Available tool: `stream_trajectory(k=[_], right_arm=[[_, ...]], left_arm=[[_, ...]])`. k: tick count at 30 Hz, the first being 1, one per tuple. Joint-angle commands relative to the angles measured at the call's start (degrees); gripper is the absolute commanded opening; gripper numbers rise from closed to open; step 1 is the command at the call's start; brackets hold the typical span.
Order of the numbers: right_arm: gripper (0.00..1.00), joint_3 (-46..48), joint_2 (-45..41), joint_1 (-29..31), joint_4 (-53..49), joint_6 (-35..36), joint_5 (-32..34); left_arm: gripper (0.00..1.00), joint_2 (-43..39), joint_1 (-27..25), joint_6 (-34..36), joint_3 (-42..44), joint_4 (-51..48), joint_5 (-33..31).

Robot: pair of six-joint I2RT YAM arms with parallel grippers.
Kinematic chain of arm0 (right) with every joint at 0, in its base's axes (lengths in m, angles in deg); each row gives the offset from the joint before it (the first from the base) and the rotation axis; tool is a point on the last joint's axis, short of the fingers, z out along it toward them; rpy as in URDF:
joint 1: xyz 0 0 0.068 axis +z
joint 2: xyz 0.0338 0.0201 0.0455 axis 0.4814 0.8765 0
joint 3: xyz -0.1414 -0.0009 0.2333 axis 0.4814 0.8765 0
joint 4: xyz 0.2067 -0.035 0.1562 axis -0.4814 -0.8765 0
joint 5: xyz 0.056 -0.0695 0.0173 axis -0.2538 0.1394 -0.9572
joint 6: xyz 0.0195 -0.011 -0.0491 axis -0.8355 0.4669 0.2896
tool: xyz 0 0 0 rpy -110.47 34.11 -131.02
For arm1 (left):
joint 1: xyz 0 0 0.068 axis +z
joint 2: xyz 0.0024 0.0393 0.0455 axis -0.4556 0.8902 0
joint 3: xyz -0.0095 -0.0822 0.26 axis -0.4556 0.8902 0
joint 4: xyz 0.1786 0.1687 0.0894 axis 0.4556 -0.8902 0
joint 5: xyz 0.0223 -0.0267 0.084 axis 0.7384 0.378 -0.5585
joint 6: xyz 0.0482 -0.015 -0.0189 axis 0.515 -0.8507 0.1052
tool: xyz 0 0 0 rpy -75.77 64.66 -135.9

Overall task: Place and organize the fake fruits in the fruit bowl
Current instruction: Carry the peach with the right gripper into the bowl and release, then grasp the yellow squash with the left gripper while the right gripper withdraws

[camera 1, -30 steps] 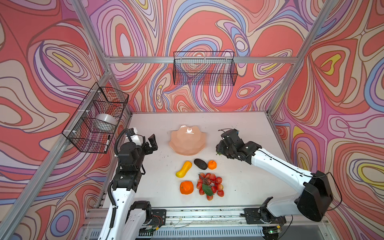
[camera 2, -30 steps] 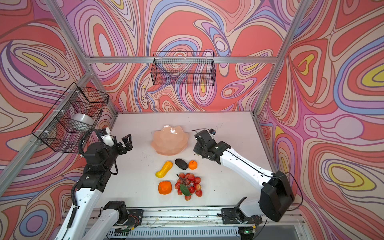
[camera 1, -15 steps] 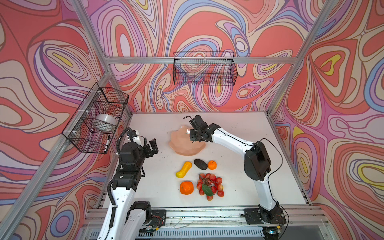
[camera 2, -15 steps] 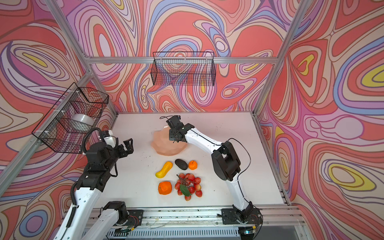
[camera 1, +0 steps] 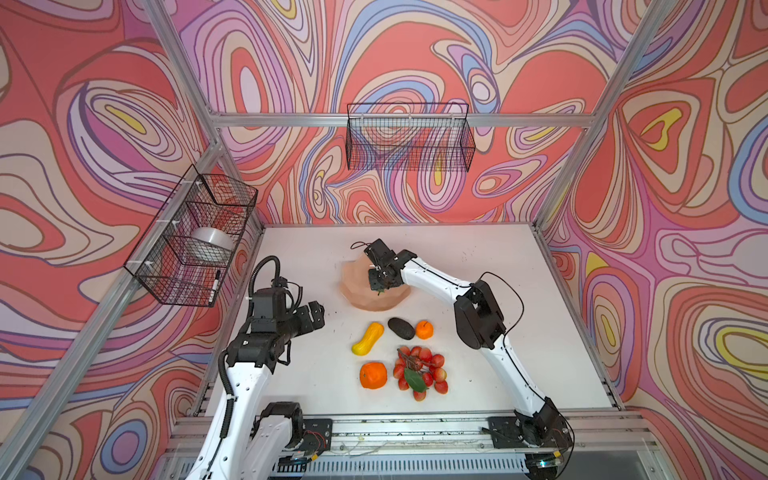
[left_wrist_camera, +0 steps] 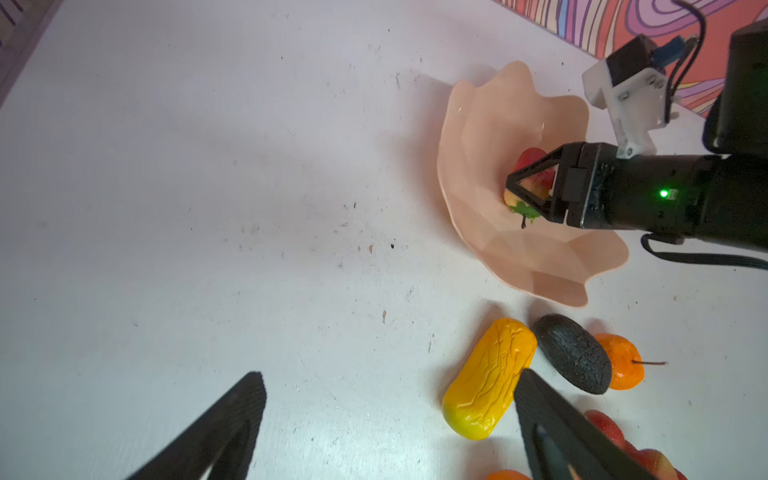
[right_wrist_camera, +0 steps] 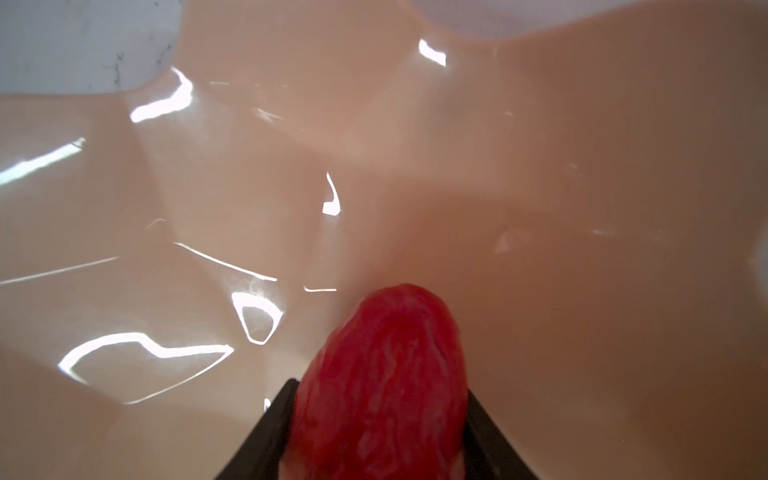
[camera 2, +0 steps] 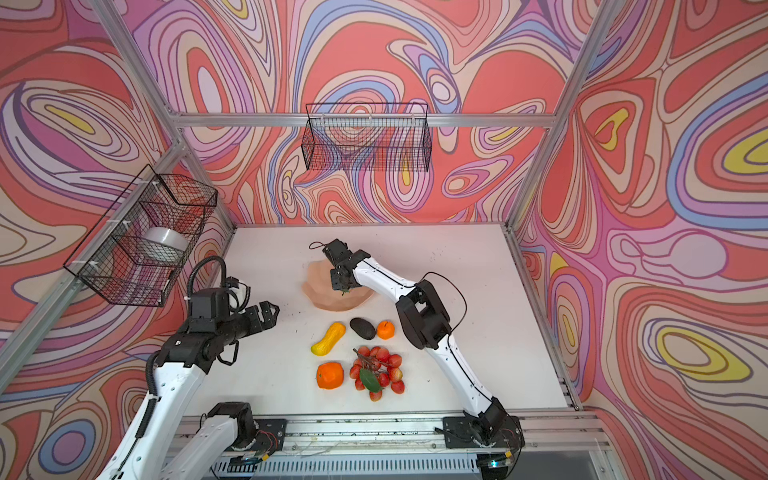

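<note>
**Right pincer** (camera 1: 380, 284): clenched on the red-pink peach (right_wrist_camera: 386, 374), low inside the fruit bowl (camera 1: 374, 301). Contact with the bowl floor cannot be told. The grasp is shown in both wrist views. In both top views the peach is almost wholly hidden behind the pincer.

**Left pincer** (left_wrist_camera: 390, 376): released, jaws wide apart, above the tabletop (camera 1: 478, 257).

**On the tabletop, apart from the bowl:** gourd (camera 1: 368, 338), avocado (camera 1: 401, 328), tangerine (camera 1: 424, 329), big orange (camera 1: 372, 375) and berry bunch (camera 1: 419, 370).

Right arm (camera 1: 432, 277) spans the bowl (camera 1: 356, 296); bare table (camera 1: 307, 374) lies open left of the gourd (camera 1: 367, 338).
</note>
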Motion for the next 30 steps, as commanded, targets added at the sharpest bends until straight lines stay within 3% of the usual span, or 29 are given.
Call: stream_trajectory(k=[1,6,10,14,20,25,30], right_arm=[[0.59,-2.42,1.52,0.06,-2.53,0.55,-0.58],[0.78,-2.67,-3.28,-0.25,-0.17,1.33,0.92],[0.94,0.62,-13.69,-0.85,5.33,1.79,2.44],[0.96,8.93,-26.05,-0.78,9.89,0.71,5.38],[0.98,39.82,-51.58,-1.21,23.01,-3.31,5.45],[0.98,55.86,-66.76,-1.52,22.52,-9.03,6.74],[0.98,62.91,-74.83,-1.6,18.86,-11.73,9.13]], left_arm=[[0.94,-0.49,-0.34,-1.92,-1.21,-3.19,3.11],[0.92,0.41,-3.02,-2.76,-1.12,-3.64,2.84],[0.91,4.6,-11.27,-3.32,-2.43,-4.59,-1.24],[0.91,9.18,-20.64,-5.33,-2.36,-1.84,-4.36],[0.92,19.05,-32.55,-4.83,-3.99,1.02,-10.18],[0.92,27.38,-35.22,-4.32,-5.78,4.34,-12.19],[0.92,35.15,-35.82,-4.09,-6.59,6.63,-14.35]])
